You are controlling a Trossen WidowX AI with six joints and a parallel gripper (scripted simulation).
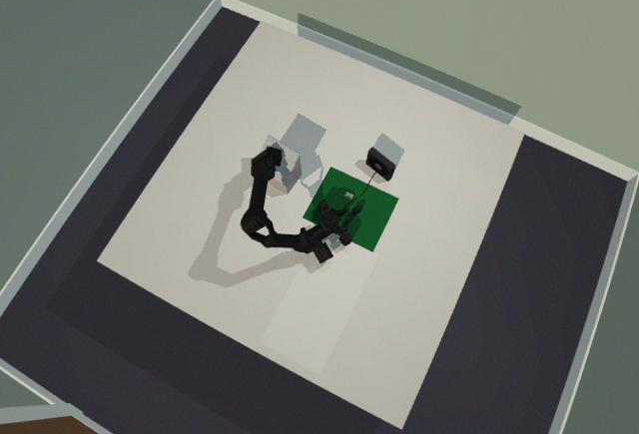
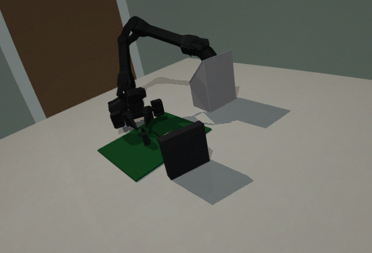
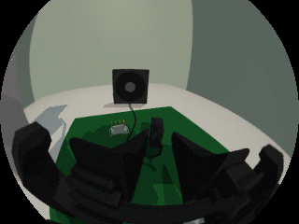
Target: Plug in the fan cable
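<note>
The green board [image 1: 382, 213] [image 2: 135, 166] [image 3: 170, 117] lies flat. The white header [image 1: 348, 195] [image 3: 120, 130] stands on it with its pins bare; the pins also show partly behind the fan in the exterior view. The black plug [image 2: 145, 138] [image 3: 157, 132] is off the header, to its right in the wrist view, and looks tilted. My gripper [image 1: 347, 215] [image 2: 141, 128] [image 3: 160, 133] is open, with a gap between its fingertips. The plug is just beyond and below the tips, not gripped. Whether it touches the board or a fingertip cannot be told.
The black fan [image 1: 380, 164] [image 2: 183, 150] [image 3: 130, 87] stands upright beyond the board. Its thin cable [image 1: 367, 187] [image 3: 135, 117] runs over the board toward the plug, passing right of the header in the wrist view. A pale block [image 2: 220, 82] stands by the arm's base.
</note>
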